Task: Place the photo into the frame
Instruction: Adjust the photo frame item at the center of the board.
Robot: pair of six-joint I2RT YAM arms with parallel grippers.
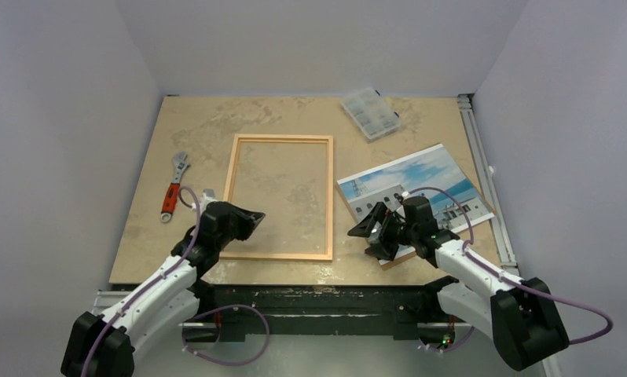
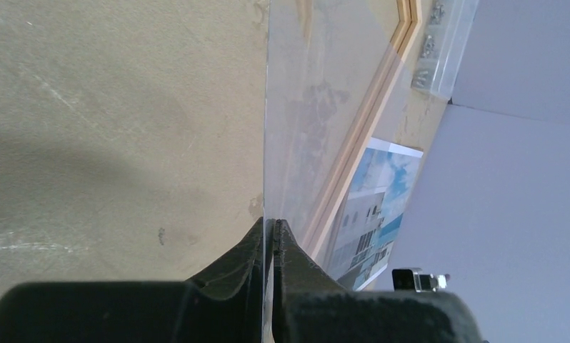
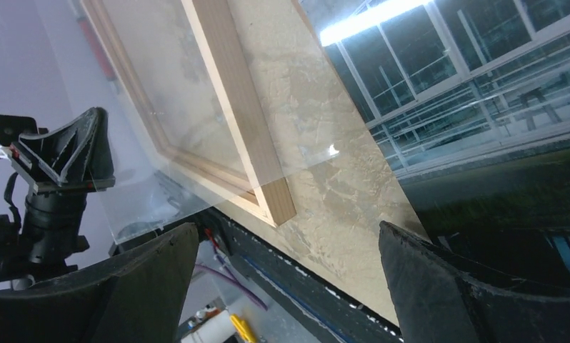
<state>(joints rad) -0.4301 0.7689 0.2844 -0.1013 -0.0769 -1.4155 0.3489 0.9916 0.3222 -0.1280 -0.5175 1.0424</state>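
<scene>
Clear pane (image 2: 325, 107) pinched edge-on between pressed-together left tool (image 2: 271, 230), over wooden frame (image 1: 283, 138). Right tool (image 3: 289, 250) spread, empty. Photo (image 1: 428, 177) just beyond it, not yet inserted.

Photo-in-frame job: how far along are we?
Done: nothing final. The photo lies face up to the right of the frame, not in it. In hand: the left tool is shut on the edge of the clear pane; the right tool is open and empty, between frame and photo. Left: seat the photo in the frame.
</scene>
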